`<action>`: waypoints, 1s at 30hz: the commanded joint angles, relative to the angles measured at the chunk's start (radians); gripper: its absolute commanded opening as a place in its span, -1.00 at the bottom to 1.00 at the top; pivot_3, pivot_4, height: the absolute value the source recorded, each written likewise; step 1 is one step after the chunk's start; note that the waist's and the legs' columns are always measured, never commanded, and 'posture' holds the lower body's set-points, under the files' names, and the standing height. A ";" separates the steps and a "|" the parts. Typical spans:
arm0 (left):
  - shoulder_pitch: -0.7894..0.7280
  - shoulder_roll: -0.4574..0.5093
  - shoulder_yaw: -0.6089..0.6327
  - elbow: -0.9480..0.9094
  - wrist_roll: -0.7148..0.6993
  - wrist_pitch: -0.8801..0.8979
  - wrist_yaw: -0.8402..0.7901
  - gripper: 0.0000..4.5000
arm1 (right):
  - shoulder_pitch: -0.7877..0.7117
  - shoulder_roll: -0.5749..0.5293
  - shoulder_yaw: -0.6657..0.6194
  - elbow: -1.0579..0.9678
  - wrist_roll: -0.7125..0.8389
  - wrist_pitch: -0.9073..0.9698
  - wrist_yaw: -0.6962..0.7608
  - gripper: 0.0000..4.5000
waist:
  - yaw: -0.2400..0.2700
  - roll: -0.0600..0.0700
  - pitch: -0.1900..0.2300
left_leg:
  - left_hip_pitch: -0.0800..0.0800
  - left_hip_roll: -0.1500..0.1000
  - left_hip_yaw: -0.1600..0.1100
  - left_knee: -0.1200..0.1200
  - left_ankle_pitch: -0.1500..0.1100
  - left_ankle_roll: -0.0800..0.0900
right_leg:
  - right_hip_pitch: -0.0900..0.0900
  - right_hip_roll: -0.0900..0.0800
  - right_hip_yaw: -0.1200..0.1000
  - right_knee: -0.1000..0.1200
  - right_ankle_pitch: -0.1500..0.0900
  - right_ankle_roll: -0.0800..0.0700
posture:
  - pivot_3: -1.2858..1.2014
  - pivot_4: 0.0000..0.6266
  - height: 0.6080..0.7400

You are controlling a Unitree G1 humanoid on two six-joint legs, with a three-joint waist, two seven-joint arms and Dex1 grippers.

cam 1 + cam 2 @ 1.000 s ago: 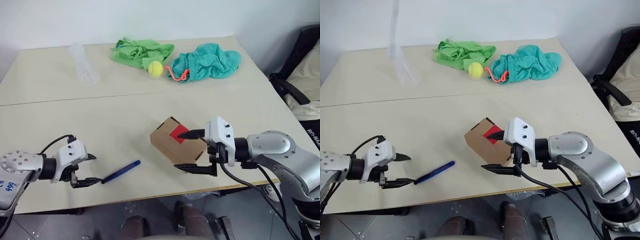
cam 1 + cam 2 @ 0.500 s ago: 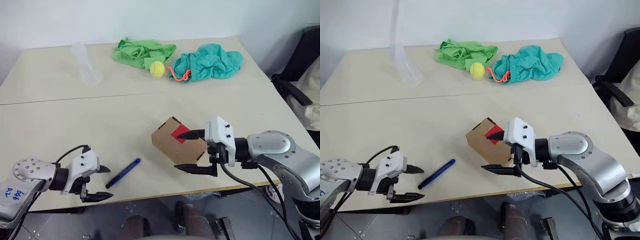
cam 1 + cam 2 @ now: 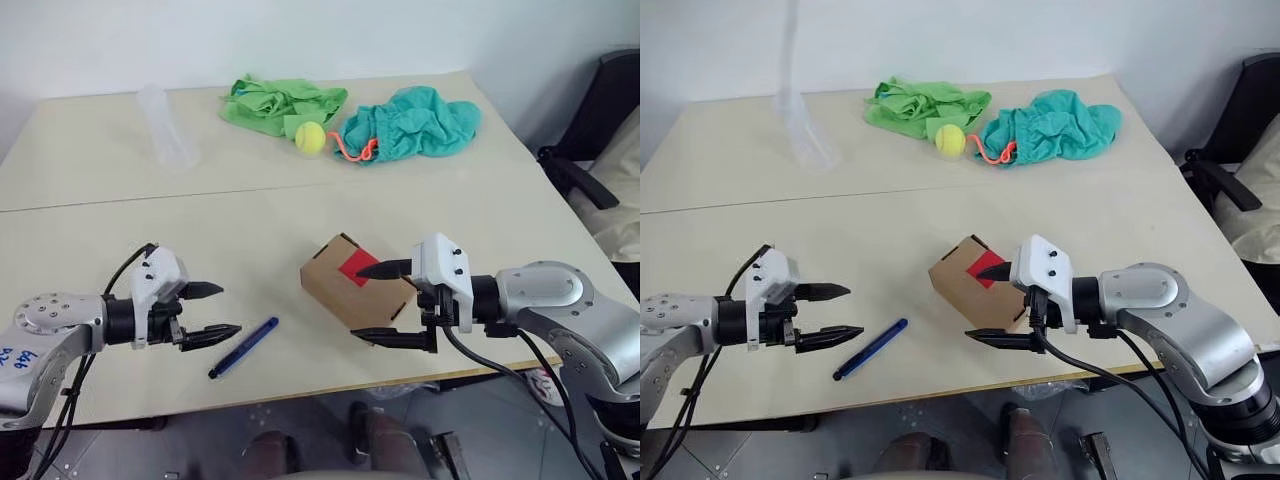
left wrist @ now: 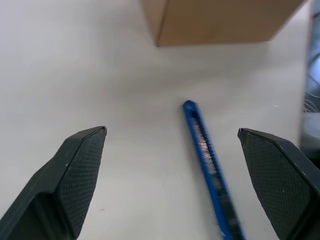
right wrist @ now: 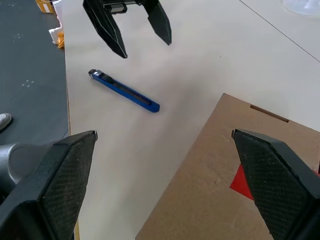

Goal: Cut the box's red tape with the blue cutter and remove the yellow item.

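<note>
The box [image 3: 345, 292], a small brown carton, lies near the table's front edge with the red tape [image 3: 357, 266] on its top face. My right gripper [image 3: 356, 302] stands open at the box's right side. Its upper finger reaches over the tape and its lower finger is in front of the box; I cannot tell whether either touches. The blue cutter [image 3: 245, 347] lies flat on the table left of the box. My left gripper [image 3: 230, 310] is open and empty, with its fingertips just left of and above the cutter [image 4: 207, 160]. The yellow item is hidden.
At the far side of the table lie a green cloth [image 3: 285, 103], a tennis ball [image 3: 310, 137], a teal cloth [image 3: 412, 122] with an orange cord [image 3: 355, 151], and a clear plastic cup [image 3: 167, 126]. A dark chair [image 3: 590, 150] stands off the table's right side.
My left gripper dipped toward the table's front edge, then rose and swung right toward the cutter, staying open. The cutter has turned a little; the box and right gripper have kept still.
</note>
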 commanded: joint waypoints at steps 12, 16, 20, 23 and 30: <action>0.178 0.124 -0.059 -0.023 0.185 -0.163 -0.036 0.99 | 0.012 -0.011 -0.039 -0.024 0.010 -0.034 0.019 1.00 | 0.001 0.000 0.000 | 0.000 0.002 0.000 0.000 0.000 0.000 | 0.000 -0.001 0.000 0.000 0.000 0.000 | 0.03 -0.52 1.00; 0.210 0.128 -0.067 -0.054 0.178 -0.152 -0.045 0.99 | -0.001 0.000 -0.037 -0.022 0.019 -0.052 0.032 1.00 | 0.001 0.000 0.000 | 0.000 0.002 0.000 0.000 0.000 -0.001 | 0.000 -0.001 0.000 0.000 0.000 -0.001 | 0.03 -0.52 1.00; 0.227 0.121 -0.086 -0.068 0.190 -0.150 -0.038 0.99 | -0.027 0.012 -0.024 -0.008 0.018 -0.062 0.043 1.00 | 0.002 0.001 0.000 | 0.001 0.002 0.000 0.000 0.000 0.000 | 0.000 -0.001 0.001 0.000 0.000 -0.001 | 0.03 -0.52 1.00; 0.226 0.113 -0.096 -0.084 0.185 -0.138 -0.032 0.99 | -0.034 0.013 -0.021 -0.004 0.016 -0.058 0.044 1.00 | 0.002 0.001 -0.001 | 0.001 0.002 0.000 0.000 0.000 0.000 | 0.000 -0.001 0.001 0.000 0.000 -0.001 | 0.03 -0.52 1.00; 0.206 0.079 -0.141 -0.165 0.152 -0.071 -0.014 0.99 | -0.031 0.013 -0.023 -0.014 0.021 -0.045 0.036 1.00 | 0.006 0.001 -0.001 | 0.001 0.001 0.000 0.000 0.000 0.000 | 0.000 -0.002 0.001 0.000 0.000 -0.001 | 0.03 -0.52 1.00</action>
